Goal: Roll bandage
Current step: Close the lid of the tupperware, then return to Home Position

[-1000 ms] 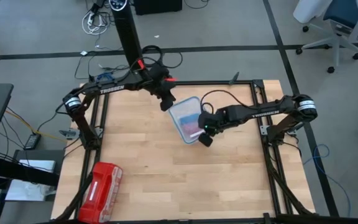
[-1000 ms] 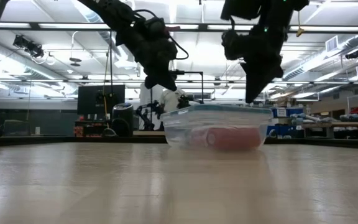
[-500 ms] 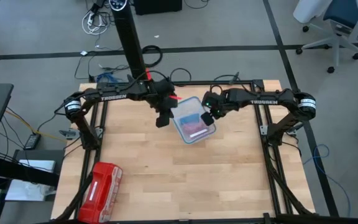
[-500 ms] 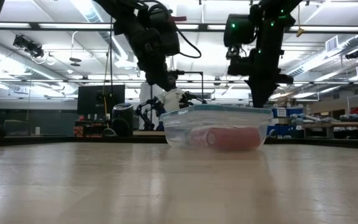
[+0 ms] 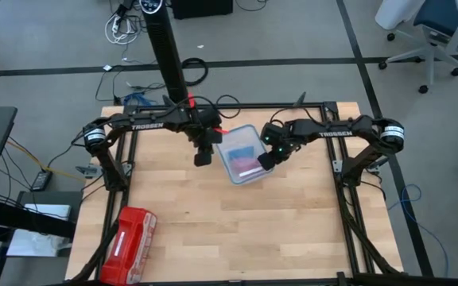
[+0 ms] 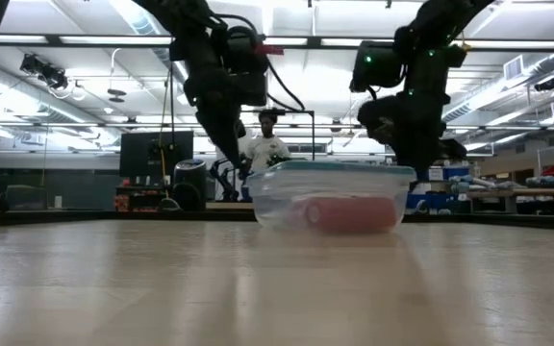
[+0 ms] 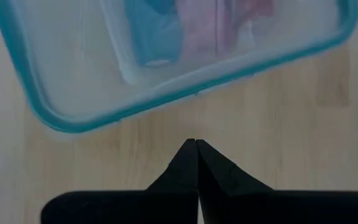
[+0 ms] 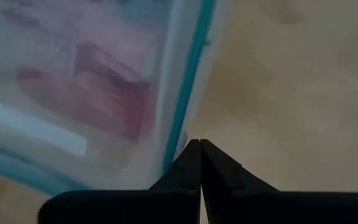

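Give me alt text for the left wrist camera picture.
A clear lidded container with a teal rim holds a blue bandage roll beside pink rolls; the shut left claw hovers over bare wooden table just outside its edge.

Clear glossy plastic box [image 5: 241, 155], soft blue cloth bandage [image 7: 154, 37], matt wood table [image 5: 213, 230].

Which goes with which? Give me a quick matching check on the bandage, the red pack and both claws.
1. bandage
2. red pack
3. left claw
4. right claw

A. shut, at the container's right edge
B. inside the clear container
C. near table corner, left side
D. shut, over bare wood left of the container

Pairs: 1-B, 2-C, 3-D, 4-A
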Available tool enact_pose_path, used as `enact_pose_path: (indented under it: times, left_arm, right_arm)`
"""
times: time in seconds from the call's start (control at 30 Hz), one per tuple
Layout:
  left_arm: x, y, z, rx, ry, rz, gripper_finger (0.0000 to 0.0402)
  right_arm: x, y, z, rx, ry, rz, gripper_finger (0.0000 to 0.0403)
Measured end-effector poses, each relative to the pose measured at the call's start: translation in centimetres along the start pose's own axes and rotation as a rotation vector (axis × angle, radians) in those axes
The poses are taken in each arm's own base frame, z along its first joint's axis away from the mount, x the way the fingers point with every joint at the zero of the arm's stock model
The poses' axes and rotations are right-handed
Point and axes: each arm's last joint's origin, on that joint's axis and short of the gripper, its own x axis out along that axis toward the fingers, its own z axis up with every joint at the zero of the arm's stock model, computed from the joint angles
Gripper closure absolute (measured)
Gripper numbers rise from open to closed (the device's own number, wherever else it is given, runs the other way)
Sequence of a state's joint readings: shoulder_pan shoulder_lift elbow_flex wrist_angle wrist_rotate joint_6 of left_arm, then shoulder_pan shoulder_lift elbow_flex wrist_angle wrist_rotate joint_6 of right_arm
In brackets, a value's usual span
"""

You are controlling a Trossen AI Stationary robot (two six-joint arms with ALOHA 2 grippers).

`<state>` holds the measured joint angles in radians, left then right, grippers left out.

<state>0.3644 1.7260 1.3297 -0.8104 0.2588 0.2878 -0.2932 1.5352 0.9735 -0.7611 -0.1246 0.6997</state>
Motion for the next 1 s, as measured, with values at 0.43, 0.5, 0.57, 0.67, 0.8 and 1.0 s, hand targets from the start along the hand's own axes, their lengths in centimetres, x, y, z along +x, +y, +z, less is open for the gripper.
enact_pose_path:
  times: [0.43,0.5,0.57,0.67,0.8,1.0]
  left_arm:
    - [0.3,0.4,-0.3,0.014,0.000,0.028,0.0401]
    - [0.3,0.5,-0.2,0.012,-0.006,0.031,0.0401]
    - [-0.1,0.4,-0.2,0.015,-0.017,0.036,0.0401]
    - [-1.0,0.1,-0.1,0.022,-0.051,0.045,0.0401]
    - [-3.0,-0.3,-0.1,0.033,-0.101,0.091,0.0402]
    - [-6.9,-1.2,0.3,-0.033,-0.286,0.116,0.0402]
  right_arm:
    - [0.3,3.7,-2.0,0.011,-0.034,0.112,0.0403]
    - [0.3,4.0,-1.9,0.025,-0.048,0.133,0.0403]
    - [0.2,4.2,-1.8,0.040,-0.059,0.154,0.0403]
    - [0.2,4.4,-2.0,0.050,-0.053,0.156,0.0403]
    - [0.3,4.5,-2.3,0.059,-0.030,0.151,0.0403]
    - [-1.9,4.1,-3.3,0.038,-0.081,0.136,0.0403]
